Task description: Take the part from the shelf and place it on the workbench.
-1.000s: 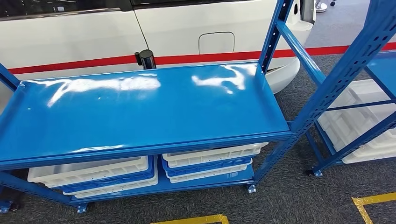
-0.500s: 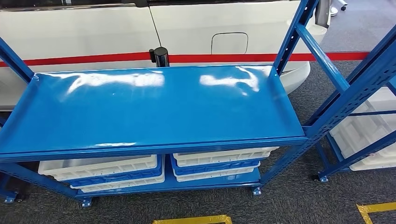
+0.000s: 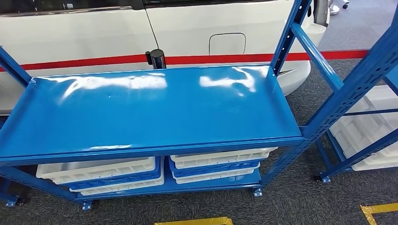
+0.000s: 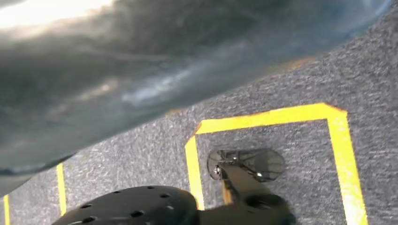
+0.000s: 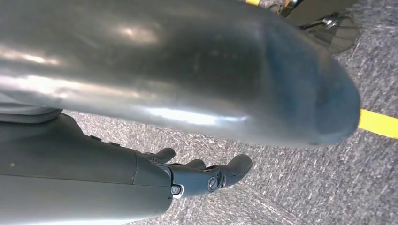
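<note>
A black cylinder (image 3: pixel 156 58) stands at the far edge of the blue shelf's top board (image 3: pixel 141 112); I cannot tell whether it rests on the board or stands behind it. The rest of the glossy board is bare. In the right wrist view my right hand (image 5: pixel 178 79) hangs over grey carpet, its thick grey thumb close to the lens and its dark fingers (image 5: pixel 211 176) stretched out with nothing in them. In the left wrist view my left hand (image 4: pixel 141 70) is a blurred grey mass above the carpet, its fingers hidden.
White and blue trays (image 3: pixel 98 169) are stacked on the shelf's bottom level. A second blue rack (image 3: pixel 356 89) with white trays stands at the right. A white car (image 3: pixel 94 33) with a red barrier belt in front of it is behind the shelf. Yellow tape (image 3: pixel 197 220) marks the carpet.
The whole head picture has shifted, first one way and then slightly back, so the camera moved. The shelf and the black cylinder keep their places relative to each other.
</note>
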You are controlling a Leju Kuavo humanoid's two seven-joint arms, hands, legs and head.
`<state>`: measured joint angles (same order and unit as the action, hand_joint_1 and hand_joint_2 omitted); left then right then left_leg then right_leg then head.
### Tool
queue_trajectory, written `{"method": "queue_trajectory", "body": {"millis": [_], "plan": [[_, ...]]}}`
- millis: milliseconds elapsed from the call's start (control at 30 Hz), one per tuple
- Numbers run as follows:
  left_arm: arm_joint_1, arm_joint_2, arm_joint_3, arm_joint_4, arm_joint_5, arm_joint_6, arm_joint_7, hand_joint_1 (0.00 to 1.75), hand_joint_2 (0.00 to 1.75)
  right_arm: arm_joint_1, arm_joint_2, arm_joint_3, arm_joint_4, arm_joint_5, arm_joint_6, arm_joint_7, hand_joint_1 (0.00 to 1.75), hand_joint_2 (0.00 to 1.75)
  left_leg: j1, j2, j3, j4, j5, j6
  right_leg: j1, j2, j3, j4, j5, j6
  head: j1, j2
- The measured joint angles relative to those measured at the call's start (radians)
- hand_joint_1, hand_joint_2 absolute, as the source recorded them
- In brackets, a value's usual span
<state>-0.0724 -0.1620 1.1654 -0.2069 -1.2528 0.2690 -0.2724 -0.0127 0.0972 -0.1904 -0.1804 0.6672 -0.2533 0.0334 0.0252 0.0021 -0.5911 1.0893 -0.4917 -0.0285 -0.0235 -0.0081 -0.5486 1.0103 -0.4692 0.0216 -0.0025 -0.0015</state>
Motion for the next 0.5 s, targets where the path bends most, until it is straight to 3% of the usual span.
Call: {"method": "queue_trajectory", "body": {"millis": [33,100,167,233,300,500], "plan": [[-0.001,-0.001,0.000,0.000,0.000,0.002,0.000,0.00,0.00,0.000,0.000,0.000,0.000,0.000,-0.001,0.000,0.00,0.00,0.000,0.000,0.018,-0.039,0.011,0.002,0.003,0.000,0.000,0.003,-0.003,0.006,0.001,0.000],[-0.002,-0.002,0.000,0.000,0.000,0.010,0.000,0.00,0.00,0.000,-0.001,0.000,0.000,-0.001,-0.012,0.002,0.00,0.00,-0.003,-0.005,0.025,-0.058,0.014,0.009,0.008,-0.001,-0.005,0.005,-0.008,0.004,0.003,0.000],[-0.001,-0.003,0.000,0.000,0.003,0.020,-0.001,0.00,0.87,0.000,-0.001,0.000,0.000,-0.003,-0.028,0.008,0.00,0.00,-0.008,-0.008,0.024,-0.059,0.015,0.012,0.008,-0.001,-0.008,0.000,-0.008,-0.001,0.004,0.000],[-0.001,-0.004,0.001,0.000,0.006,0.025,-0.008,0.00,1.75,-0.001,0.000,0.000,0.000,-0.004,-0.034,0.012,0.00,0.87,-0.013,-0.009,0.022,-0.059,0.015,0.018,0.006,-0.001,-0.007,-0.005,-0.004,0.004,0.004,0.000],[-0.001,-0.005,0.001,0.000,0.007,0.025,-0.017,0.00,1.75,-0.001,0.001,-0.001,0.000,-0.006,-0.036,0.009,0.00,1.75,-0.015,-0.010,0.020,-0.058,0.016,0.023,0.004,-0.001,-0.006,-0.009,0.000,0.011,0.004,0.000],[-0.001,-0.006,0.001,0.000,0.017,0.009,-0.027,0.00,1.75,-0.001,0.003,-0.004,0.000,-0.009,-0.034,-0.005,0.00,1.75,-0.018,-0.008,0.017,-0.057,0.017,0.027,0.002,-0.001,0.002,-0.013,0.006,0.023,0.003,0.000]]}}
